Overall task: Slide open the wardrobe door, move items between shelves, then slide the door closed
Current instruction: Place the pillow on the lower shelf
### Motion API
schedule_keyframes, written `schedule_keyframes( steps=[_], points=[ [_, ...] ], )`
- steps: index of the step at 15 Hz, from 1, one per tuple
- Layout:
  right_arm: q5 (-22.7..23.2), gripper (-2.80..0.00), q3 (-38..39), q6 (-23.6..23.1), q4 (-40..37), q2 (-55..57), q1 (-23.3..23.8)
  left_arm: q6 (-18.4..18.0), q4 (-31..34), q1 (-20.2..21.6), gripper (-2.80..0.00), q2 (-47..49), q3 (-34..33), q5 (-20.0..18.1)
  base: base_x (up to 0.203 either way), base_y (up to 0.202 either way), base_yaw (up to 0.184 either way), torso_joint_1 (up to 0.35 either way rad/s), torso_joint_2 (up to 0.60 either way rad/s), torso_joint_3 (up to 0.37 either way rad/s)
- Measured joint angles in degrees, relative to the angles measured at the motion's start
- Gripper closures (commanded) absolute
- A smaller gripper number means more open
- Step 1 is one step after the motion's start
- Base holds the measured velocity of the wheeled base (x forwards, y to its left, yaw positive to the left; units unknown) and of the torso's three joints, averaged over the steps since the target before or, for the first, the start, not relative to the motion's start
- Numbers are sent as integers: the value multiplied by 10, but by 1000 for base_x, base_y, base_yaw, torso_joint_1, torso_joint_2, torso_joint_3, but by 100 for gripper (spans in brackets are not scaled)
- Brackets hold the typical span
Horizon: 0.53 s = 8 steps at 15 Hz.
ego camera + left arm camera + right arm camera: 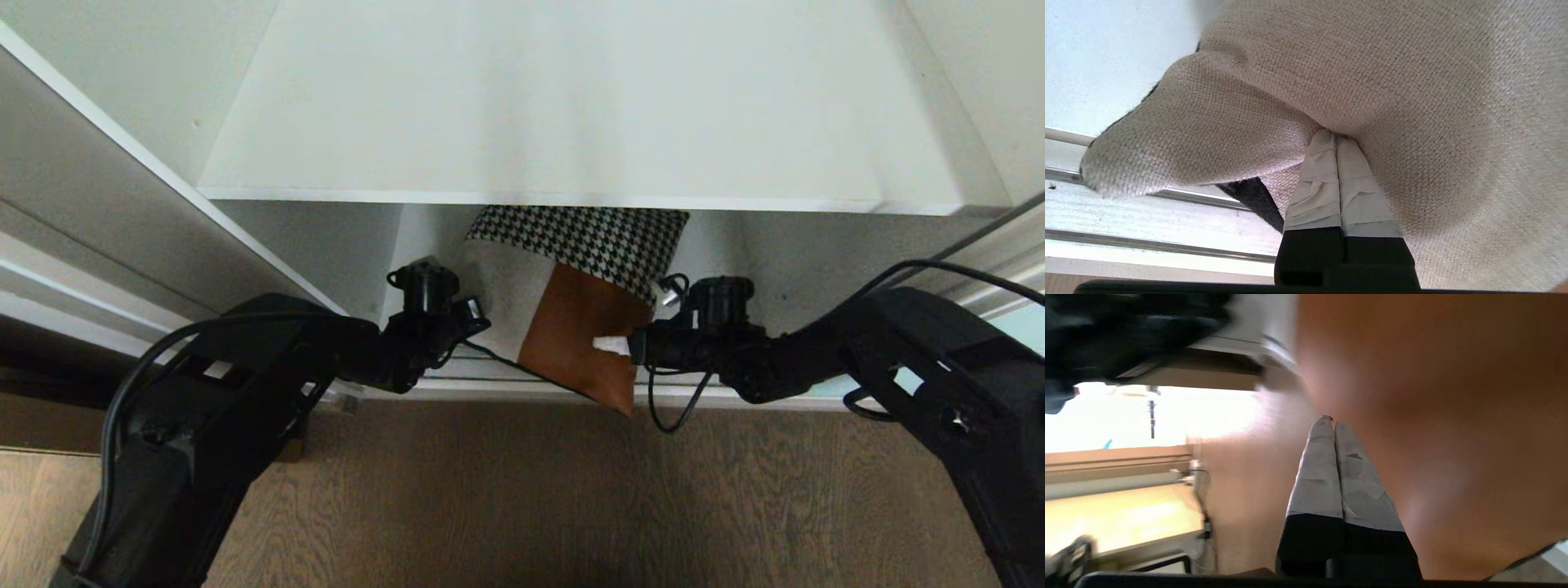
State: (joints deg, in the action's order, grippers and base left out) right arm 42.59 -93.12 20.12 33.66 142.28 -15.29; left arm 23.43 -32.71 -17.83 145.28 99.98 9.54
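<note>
Patchwork cushion hung between my claws, left claw point(1336, 141) pinching beige, right claw point(1330, 424) shut against rust-orange.

You see a brown wood floor point(522, 498) from 4 to 8 o'clock in the head view. Just above it, near the middle, a silver track point(490, 377) runs from side to side. You see the track point(1147, 220) up close in the left wrist view too. White walls point(155, 73) stand at 11 and 1 o'clock.
</note>
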Motion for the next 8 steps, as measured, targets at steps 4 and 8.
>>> schedule_keyframes(
  steps=[4, 8],
  points=[
    [-83, 0, -121, -46, -186, 44, -5, 0, -2, 1, 0, -7, -6, -3, 0, 0, 0, 0, 0, 0],
    [-169, 0, -179, -97, -232, 78, -15, 0, -4, 1, 0, -10, -11, -3, 0, 0, 0, 0, 0, 0]
  ],
)
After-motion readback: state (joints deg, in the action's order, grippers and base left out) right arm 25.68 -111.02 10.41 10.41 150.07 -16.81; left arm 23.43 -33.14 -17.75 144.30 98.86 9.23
